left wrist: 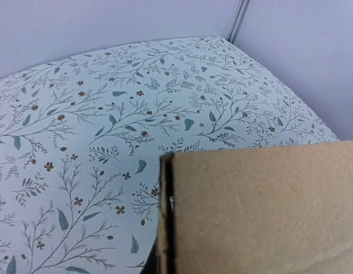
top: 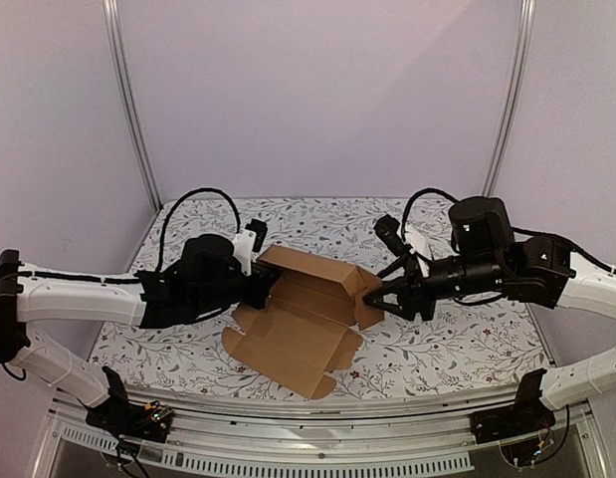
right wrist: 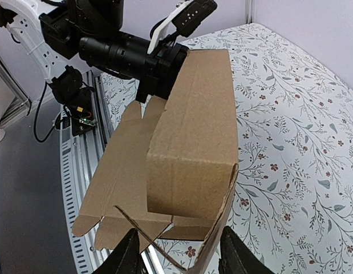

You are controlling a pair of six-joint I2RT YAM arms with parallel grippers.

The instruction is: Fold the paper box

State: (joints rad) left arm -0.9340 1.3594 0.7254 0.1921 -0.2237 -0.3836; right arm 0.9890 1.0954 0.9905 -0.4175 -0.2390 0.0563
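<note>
The paper box (top: 298, 319) is a brown cardboard sheet, partly folded, held up over the middle of the floral table. One long wall (right wrist: 193, 125) stands raised and doubled over, while the near panel hangs flat with its tabs out. My left gripper (top: 263, 289) is shut on the left end of that wall, also seen from the right wrist as the left gripper (right wrist: 159, 71). In the left wrist view the cardboard (left wrist: 267, 211) hides the fingers. My right gripper (top: 372, 299) is at the box's right end. Its jaws stand open (right wrist: 182, 257), with two loose end flaps between the fingers.
The floral table cover (top: 457, 349) spreads out around the box. A metal rail (top: 317, 413) runs along the near edge, with both arm bases on it. Two upright posts (top: 133, 110) (top: 507, 100) and pale walls close in the back and sides.
</note>
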